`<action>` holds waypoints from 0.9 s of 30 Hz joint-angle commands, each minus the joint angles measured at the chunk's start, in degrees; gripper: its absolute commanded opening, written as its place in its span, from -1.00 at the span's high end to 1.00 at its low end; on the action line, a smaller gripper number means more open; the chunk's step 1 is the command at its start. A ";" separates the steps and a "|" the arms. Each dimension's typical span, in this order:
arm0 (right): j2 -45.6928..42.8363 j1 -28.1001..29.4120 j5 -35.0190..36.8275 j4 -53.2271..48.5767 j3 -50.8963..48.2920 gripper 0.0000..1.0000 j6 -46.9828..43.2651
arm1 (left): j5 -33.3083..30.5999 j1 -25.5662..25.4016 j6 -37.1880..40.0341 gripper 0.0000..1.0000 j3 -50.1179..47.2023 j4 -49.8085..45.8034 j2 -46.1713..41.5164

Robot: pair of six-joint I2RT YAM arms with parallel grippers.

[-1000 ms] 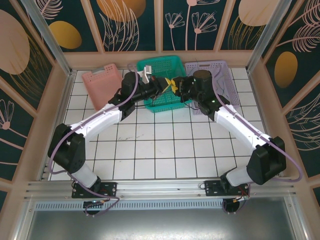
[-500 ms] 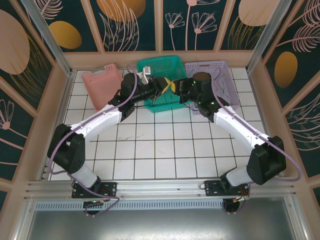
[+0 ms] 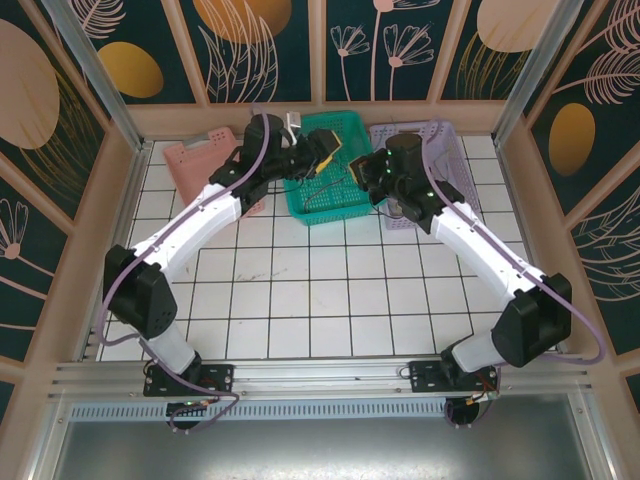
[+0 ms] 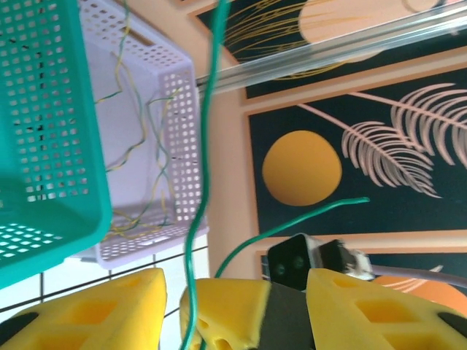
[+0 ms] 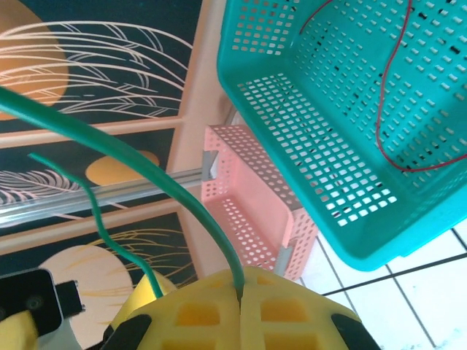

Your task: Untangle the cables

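Both arms reach to the far edge of the table, grippers meeting above the teal basket point(image 5: 321, 146).

Right gripper point(image 5: 239, 295): clenched on the green cable point(image 5: 146, 164), pinched right at the fingertips. The cable arcs up and away from the pads, lifted clear of the baskets. I read this as the anchor hold that keeps the strand separated.

Left gripper point(image 3: 327, 150): jaws apart, gripping nothing. In its wrist view the green cable hangs loosely between the yellow fingers point(image 4: 95, 310) without being pinched. I judge it is giving the strand over to the right side.

Red cable point(image 5: 379, 127) lies alone on the teal basket floor. Thin yellow and green strands point(image 4: 149, 124) lie loose in the lilac basket point(image 4: 186, 168) at the far right, so that looks like where sorted pieces go.

Risk: the green cable's free end whipping back into a basket.
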 commanded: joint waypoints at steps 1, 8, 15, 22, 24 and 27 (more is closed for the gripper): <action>0.93 0.17 0.01 -1.95 2.34 1.00 -2.97 | -0.81 0.10 3.85 -0.03 1.53 -6.50 2.79; 0.48 -0.03 -0.25 -4.83 2.73 1.00 -4.07 | -3.81 0.43 7.76 0.68 2.77 -10.18 3.37; -7.76 -3.09 0.80 0.74 -9.06 1.00 2.10 | -8.84 3.19 8.07 1.00 -0.89 -12.46 -0.92; -15.33 -3.40 3.16 15.30 -25.38 1.00 19.68 | -5.34 6.29 -4.34 1.00 -12.60 0.16 -6.18; -15.28 -2.92 3.17 16.66 -26.23 1.00 22.07 | -4.07 7.21 -6.53 1.00 -13.62 2.41 -6.64; -13.79 -1.96 2.29 17.55 -25.52 1.00 24.58 | -2.48 7.75 -9.85 1.00 -14.25 6.00 -6.65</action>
